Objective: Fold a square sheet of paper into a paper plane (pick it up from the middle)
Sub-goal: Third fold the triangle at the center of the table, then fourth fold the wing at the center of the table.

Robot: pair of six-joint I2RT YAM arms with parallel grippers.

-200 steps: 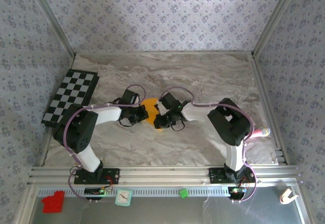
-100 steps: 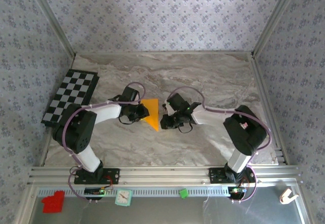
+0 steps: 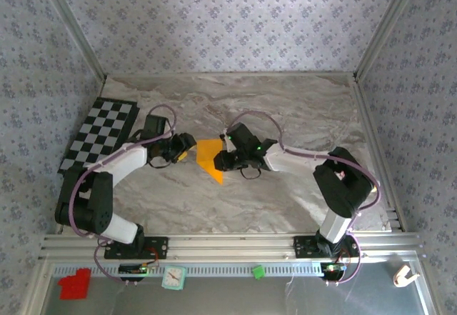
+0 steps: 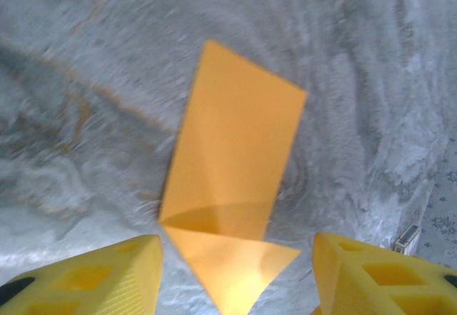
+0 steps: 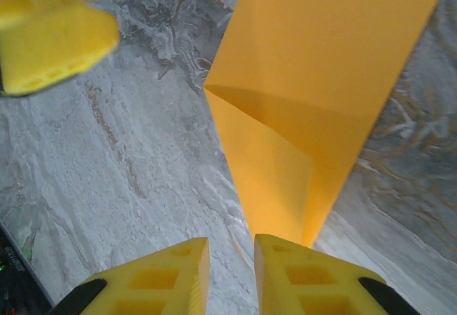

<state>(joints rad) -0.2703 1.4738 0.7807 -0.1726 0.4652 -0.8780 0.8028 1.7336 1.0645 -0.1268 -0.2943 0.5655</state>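
We see the orange sheet of paper (image 3: 208, 156) lying on the marbled tabletop (image 3: 300, 108), mid-table between the two arms. It is creased into a strip, with one end folded to a point that faces the arm bases. The left gripper (image 3: 183, 146) sits just to its left, yellow fingers (image 4: 93, 279) spread wide and clamping nothing. The right gripper (image 3: 221, 160) is at the paper's right edge, its fingers (image 5: 168, 276) a narrow slit apart with nothing in the gap. One tip may touch the paper's point, though we cannot be sure. A checkered mat (image 3: 100, 133) lies at the far left.
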